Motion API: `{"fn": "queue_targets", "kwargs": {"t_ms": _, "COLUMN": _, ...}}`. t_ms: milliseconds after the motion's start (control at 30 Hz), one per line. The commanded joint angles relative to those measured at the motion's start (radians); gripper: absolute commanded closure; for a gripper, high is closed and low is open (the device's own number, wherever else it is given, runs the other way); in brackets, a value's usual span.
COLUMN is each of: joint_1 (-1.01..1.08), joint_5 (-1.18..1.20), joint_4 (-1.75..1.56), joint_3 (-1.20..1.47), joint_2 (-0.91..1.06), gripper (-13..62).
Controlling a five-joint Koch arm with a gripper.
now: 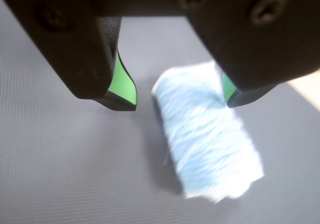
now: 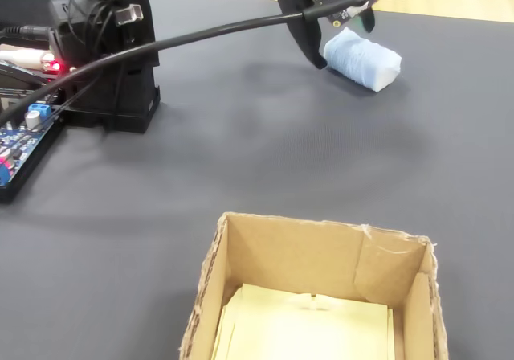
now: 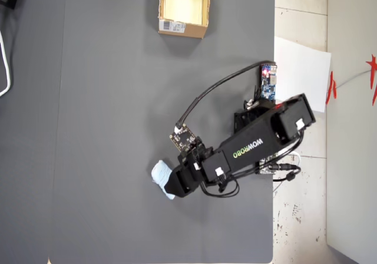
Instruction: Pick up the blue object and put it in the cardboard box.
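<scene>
Blue object: the blue object [image 1: 207, 134] lay on its side on the dark grey mat [image 1: 65, 169], a pale fuzzy oblong, not yet lifted.

Fingers: the gripper [image 1: 180, 101] had its two green-lined tips spread apart; one tip [image 1: 122, 91] stood clear of the block on the wrist view's left, the other [image 1: 235, 94] sat over its far end. Nothing was pinched.

Why so held: to my eye the jaws were straddling one end of the block so they could drop and close across its narrow width. The block ran slantwise between them, so the bite looked off-centre.

Arm: in the overhead view the black arm [image 3: 247, 149] reached out from its base at the mat's right edge, its tip covering part of the block [image 3: 160, 172].

Camera board: a small circuit board [image 3: 184, 137] rode beside the wrist, its cable looping back to the base.

Cardboard box: the cardboard box [image 3: 177, 27] stood open-topped at the top edge of the overhead view, well apart from the block, label side facing the arm. In the fixed view its pale inside [image 2: 309, 324] held no block.

Stage: I judged it the approach just ahead of the grasp; the carry across the mat lay wholly ahead.
</scene>
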Motion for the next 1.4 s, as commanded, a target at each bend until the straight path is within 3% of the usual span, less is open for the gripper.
{"fn": "queue_targets", "kwargs": {"t_ms": 0, "joint_1": -0.002, "joint_5": 0.031, "joint_4": 0.0, "joint_3": -0.095, "joint_2": -0.011, "gripper": 16.1}}
{"fn": "queue_targets", "kwargs": {"t_ms": 400, "joint_1": -0.023, "joint_5": 0.051, "joint_4": -0.023, "joint_3": -0.143, "joint_2": -0.164, "gripper": 17.4}}
{"fn": "queue_targets", "kwargs": {"t_ms": 667, "joint_1": -0.023, "joint_5": 0.051, "joint_4": -0.032, "joint_3": -0.143, "joint_2": -0.183, "gripper": 34.9}}
{"fn": "queue_targets", "kwargs": {"t_ms": 933, "joint_1": -0.011, "joint_5": 0.046, "joint_4": -0.077, "joint_3": -0.091, "joint_2": -0.12, "gripper": 37.2}}
{"fn": "queue_targets", "kwargs": {"t_ms": 1367, "joint_1": 0.084, "joint_5": 0.014, "joint_4": -0.333, "joint_3": 0.153, "joint_2": 0.172, "gripper": 37.2}}
